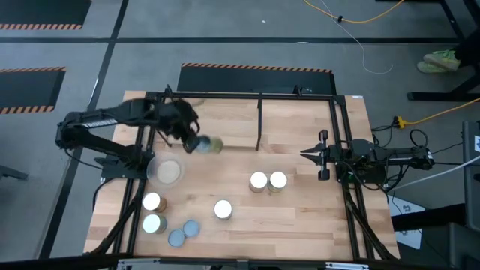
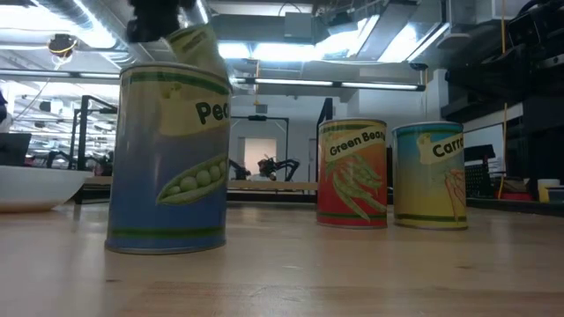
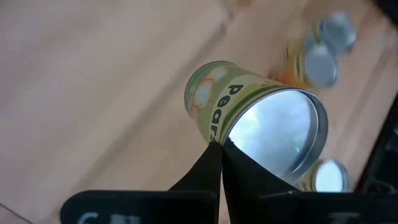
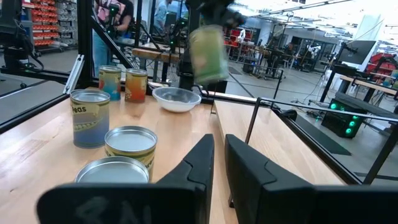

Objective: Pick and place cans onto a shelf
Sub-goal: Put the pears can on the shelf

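Observation:
My left gripper holds a green-labelled "Pears" can in the air over the table's far left part, just beyond the pale bowl. The can also shows blurred high up in the low view and the right wrist view. Several other cans stand upright on their bases on the tabletop: two at the centre right, one nearer, several at the near left. The shelf's black frame rises at the far middle. My right gripper waits at the right edge, a narrow gap between its fingers and nothing in it. My left gripper pinches the rim of the can's shiny round end between its two fingertips, which meet there. The fingers slant down from the table's left. The can is lifted clear of the table and tilted, its labelled side pointing away from the fingers.
Black frame rails run along the table's far and right sides. In the low view the Peas can, the Green Beans can and the Carrots can stand close by. Bare wood lies between the bowl and the centre cans.

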Available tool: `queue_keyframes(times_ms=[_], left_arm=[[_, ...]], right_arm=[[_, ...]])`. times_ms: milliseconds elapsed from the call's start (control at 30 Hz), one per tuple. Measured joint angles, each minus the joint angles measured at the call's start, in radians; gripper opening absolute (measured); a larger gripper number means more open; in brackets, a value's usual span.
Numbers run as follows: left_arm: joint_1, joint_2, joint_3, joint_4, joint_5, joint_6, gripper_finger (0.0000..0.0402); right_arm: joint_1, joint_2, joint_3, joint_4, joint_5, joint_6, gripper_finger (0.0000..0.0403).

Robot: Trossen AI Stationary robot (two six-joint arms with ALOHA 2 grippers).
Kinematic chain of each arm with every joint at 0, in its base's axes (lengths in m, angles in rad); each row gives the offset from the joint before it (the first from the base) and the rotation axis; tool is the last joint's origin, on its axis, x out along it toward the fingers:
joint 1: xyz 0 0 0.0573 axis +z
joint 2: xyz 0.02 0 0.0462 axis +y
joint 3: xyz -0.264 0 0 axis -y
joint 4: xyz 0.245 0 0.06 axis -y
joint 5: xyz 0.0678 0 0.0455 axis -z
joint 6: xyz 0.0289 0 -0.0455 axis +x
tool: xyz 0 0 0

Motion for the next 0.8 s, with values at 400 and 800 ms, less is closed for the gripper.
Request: queue_keyframes(times_ms=[400,800], left_arm=[[0.279,0.136,0.298,-0.185,-0.122,0.371,0.0000],[0.545,0.348,0.352,-0.369,-0.099,0.563,0.0000]], right_arm=[[0.000,0.000,0.000,0.000,0.000,-0.003,0.0045],[0.000,0.000,0.000,0.000,0.000,-0.003,0.0045]])
